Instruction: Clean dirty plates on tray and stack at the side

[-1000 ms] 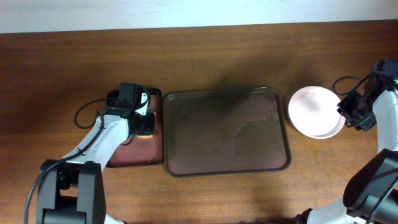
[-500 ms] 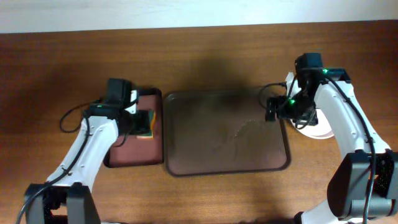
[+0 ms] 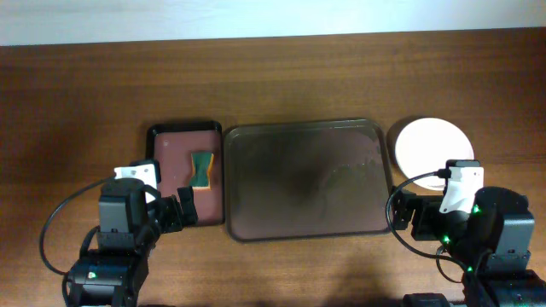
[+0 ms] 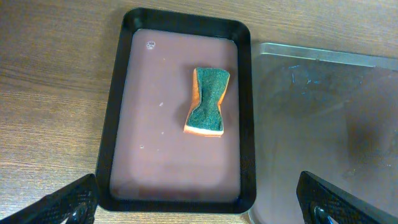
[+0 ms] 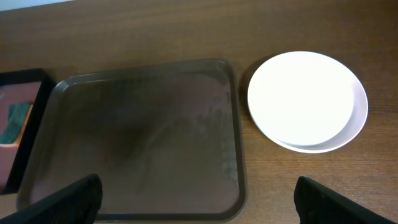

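Beside tray (image 3: 299,183), plates (image 3: 431,152) stacked (plain white)

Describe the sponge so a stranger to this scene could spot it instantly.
Start at the large dark tray in the centre; a smaller black-rimmed tray sits beside it on its left. The sponge lies in that small tray, toward the big tray. Green scrub top, orange base, pinched waist: nothing else lies there.

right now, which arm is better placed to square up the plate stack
Right. The plate stack sits right of the large tray, just ahead of the open, empty right tool. The left tool is over by the sponge, across the tray.
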